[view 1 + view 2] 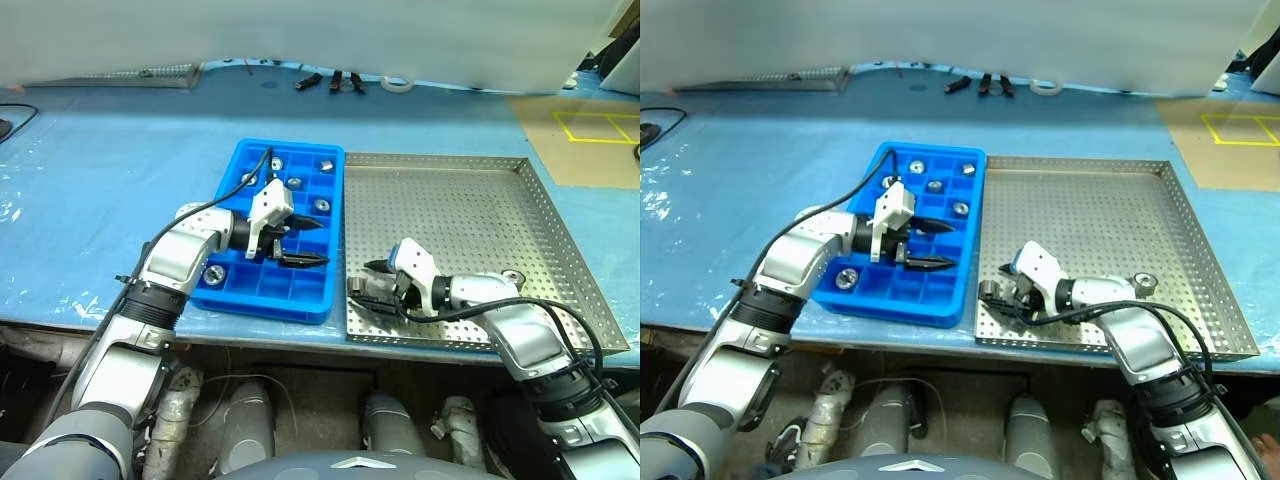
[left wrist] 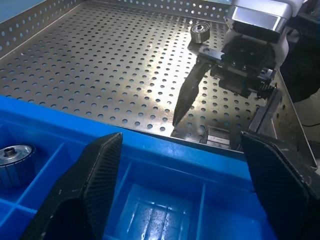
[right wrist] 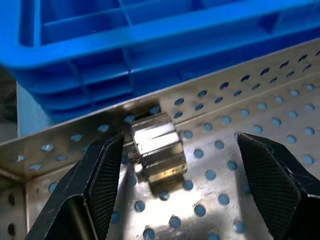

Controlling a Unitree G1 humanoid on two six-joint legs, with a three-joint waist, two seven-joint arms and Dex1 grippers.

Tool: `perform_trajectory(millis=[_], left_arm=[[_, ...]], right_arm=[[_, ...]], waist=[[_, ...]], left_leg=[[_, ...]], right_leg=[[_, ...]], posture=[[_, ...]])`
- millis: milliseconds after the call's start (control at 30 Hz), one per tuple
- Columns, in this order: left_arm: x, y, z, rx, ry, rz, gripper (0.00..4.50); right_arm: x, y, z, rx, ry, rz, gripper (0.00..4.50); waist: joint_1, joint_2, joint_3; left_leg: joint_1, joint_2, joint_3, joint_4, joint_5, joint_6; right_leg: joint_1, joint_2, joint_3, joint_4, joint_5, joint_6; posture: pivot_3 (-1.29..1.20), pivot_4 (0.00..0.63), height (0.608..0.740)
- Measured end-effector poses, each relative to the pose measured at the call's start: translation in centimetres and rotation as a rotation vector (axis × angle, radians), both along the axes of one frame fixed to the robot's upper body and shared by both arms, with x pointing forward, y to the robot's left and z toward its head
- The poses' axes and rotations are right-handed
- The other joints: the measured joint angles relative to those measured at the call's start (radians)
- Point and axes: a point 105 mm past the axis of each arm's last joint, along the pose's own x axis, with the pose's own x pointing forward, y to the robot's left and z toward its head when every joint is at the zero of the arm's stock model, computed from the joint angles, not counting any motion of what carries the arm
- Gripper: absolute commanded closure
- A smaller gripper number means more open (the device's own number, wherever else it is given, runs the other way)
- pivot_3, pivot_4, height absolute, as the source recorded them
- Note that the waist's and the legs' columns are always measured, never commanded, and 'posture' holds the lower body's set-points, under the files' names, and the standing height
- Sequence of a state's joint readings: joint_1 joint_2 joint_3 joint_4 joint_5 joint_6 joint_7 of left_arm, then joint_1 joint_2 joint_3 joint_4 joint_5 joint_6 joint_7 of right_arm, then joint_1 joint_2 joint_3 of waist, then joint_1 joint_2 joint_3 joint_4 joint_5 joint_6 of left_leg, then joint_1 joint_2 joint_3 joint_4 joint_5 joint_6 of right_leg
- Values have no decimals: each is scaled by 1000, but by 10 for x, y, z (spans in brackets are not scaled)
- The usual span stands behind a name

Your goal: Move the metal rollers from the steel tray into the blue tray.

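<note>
The steel tray [image 1: 480, 215] is the big shiny one with little holes, and the blue tray [image 1: 240, 165] sits right beside it, side by side with it. One metal roller [image 3: 157, 147] lies on its side on the floor of the steel tray, tucked in the near corner next to the blue tray, close to the tray's rim. Its long way runs about level with the floor, slanting across the gap between the fingers. The right gripper [image 1: 368, 284] is low over that corner, and it is the nearer arm by far. Its two black fingers are spread wide and hold nothing. The roller lies between them, closer to one finger [image 3: 97, 175] than the other, and the fingers do not seem to touch it yet. So I think the next move is to push in a little and squeeze. It may slip, because it is round and could roll toward the rim. Another roller [image 1: 513, 277] sits farther across the steel tray, away from the blue tray. The left gripper [image 1: 302, 243] hangs over the blue tray, wide open and empty too. Some rollers [image 1: 296, 183] already rest in the blue tray's little boxes.
</note>
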State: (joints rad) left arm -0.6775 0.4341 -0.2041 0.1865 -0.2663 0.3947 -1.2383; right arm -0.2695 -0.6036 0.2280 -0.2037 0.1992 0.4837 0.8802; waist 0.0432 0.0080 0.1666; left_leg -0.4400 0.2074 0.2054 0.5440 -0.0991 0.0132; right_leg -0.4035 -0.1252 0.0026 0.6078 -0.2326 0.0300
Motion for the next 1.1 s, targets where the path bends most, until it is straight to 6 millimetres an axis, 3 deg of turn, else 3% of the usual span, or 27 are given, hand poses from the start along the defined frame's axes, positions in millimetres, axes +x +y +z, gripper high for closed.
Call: perform_trajectory(millis=[33,133,333,600,867,1000,1100], left_arm=[[0,0,0,1,2,2,526],[0,0,0,2,4,6,526],[-1,1,1,8,3,10,526],[-1,16,9,12,-7,45,526],[14,61,42,-49,-91,274,526],[8,77,37,-61,-87,372,526],[1,82,32,-65,-78,416,526]], right_arm=[[1,0,-1,2,4,-1,657],[2,1,-6,16,34,-5,1294],[0,5,-6,33,52,6,3273],[1,4,-1,7,36,-12,3285],[17,13,54,7,-124,11,3285],[28,30,76,36,-182,53,3285],[38,42,76,43,-172,70,3285]], waist=[[0,0,0],[0,0,0],[0,0,0],[1,0,0],[2,0,0],[5,0,0],[24,-1,0]], left_leg=[[0,0,0,0,0,0],[0,0,0,0,0,0],[0,0,0,0,0,0],[0,0,0,0,0,0],[0,0,0,-1,1,-2],[0,1,-1,-2,2,-3],[-1,2,-1,-3,2,-4]], right_leg=[[0,0,0,0,0,0],[0,0,0,0,0,0],[0,0,0,0,0,0],[-1,0,0,0,0,0],[-1,1,0,1,0,0],[-2,1,-1,1,0,0],[-2,1,-2,1,0,0]], posture=[[-183,150,740],[-180,150,740],[-181,150,740],[-163,150,740],[-44,150,740],[32,150,740],[102,150,740]])
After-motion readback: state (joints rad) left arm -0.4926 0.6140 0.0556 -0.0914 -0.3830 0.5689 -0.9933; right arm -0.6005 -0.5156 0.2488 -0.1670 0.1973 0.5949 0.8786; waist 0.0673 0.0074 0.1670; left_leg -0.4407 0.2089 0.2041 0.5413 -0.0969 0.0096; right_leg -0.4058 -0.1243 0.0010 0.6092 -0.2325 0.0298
